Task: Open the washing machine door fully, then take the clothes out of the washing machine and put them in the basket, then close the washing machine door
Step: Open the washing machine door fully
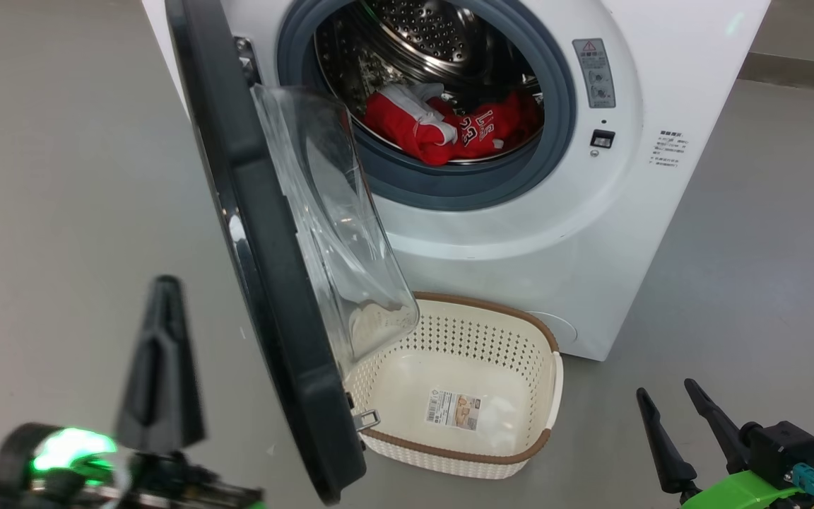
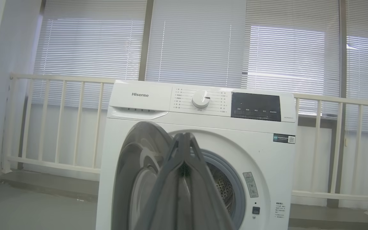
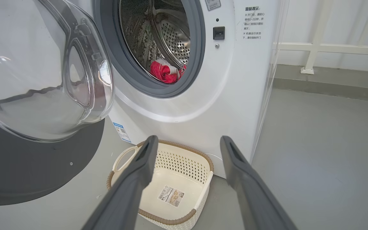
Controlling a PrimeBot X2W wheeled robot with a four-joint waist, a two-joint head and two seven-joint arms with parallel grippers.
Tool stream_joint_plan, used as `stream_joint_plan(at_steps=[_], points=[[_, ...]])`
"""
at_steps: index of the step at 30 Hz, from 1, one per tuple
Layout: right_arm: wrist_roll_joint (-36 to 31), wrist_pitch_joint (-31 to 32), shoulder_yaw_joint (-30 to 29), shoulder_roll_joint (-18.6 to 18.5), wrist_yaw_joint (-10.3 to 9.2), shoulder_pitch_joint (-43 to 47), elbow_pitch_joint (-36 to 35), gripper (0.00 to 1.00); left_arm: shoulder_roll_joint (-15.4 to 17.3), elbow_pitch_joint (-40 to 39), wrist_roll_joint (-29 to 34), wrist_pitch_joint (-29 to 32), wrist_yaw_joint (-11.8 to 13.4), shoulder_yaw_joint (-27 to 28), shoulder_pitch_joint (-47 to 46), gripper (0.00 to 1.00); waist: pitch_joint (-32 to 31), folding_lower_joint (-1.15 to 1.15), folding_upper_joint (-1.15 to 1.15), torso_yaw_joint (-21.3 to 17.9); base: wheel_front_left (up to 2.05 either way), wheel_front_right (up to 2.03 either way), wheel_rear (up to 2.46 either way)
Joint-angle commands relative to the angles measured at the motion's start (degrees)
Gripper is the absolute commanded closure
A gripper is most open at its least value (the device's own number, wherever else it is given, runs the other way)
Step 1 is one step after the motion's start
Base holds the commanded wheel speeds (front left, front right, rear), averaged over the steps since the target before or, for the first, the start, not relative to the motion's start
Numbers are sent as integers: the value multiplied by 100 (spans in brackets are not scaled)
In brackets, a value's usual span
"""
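The washing machine (image 1: 520,233) stands with its door (image 1: 266,283) swung out toward me, edge-on, its glass bowl (image 1: 336,233) facing the drum. The red clothes (image 1: 449,127) lie bundled in the steel drum. The cream basket (image 1: 520,456) sits on the floor in front of the machine, holding nothing, partly behind the door. My left gripper (image 1: 165,284) is shut on nothing, left of the door's outer face and apart from it. My right gripper (image 1: 668,392) is open at the lower right, away from the basket. In the right wrist view the right gripper (image 3: 188,140) frames the basket (image 3: 184,159), with the clothes (image 3: 164,72) above.
Grey floor lies on both sides of the machine. In the left wrist view the shut left gripper (image 2: 182,136) points at the washing machine (image 2: 139,108), with a white railing (image 2: 59,80) and blinds behind it. A low kerb (image 3: 331,84) runs along the wall at the right.
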Motion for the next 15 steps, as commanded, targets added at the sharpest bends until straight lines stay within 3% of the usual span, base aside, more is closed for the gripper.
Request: stream_joint_plan(at_steps=[1, 5, 6, 8, 15], points=[[-48, -53, 95, -65, 28, -70, -148, 0, 47, -96, -17, -23, 13, 256, -170, 100, 0, 0, 0, 0, 0, 0, 0], [-52, -53, 104, -57, 28, -68, -154, 0, 47, -125, 3, -23, -101, -632, -28, 100, 1, 0, 0, -26, 0, 0, 0], [-52, -53, 110, -58, 28, -73, -155, 0, 47, 84, -62, -23, -143, -1062, 42, 100, 10, 0, 0, -35, 0, 0, 0], [-52, -53, 121, -55, 28, -84, -154, 0, 47, 395, -253, -23, -141, -1397, 108, 100, 23, 0, 0, -48, 0, 0, 0], [-58, -53, 173, -56, 28, -136, -170, 0, 47, 1490, -839, -23, 10, -1925, 115, 100, 83, 0, 0, -89, 0, 0, 0]])
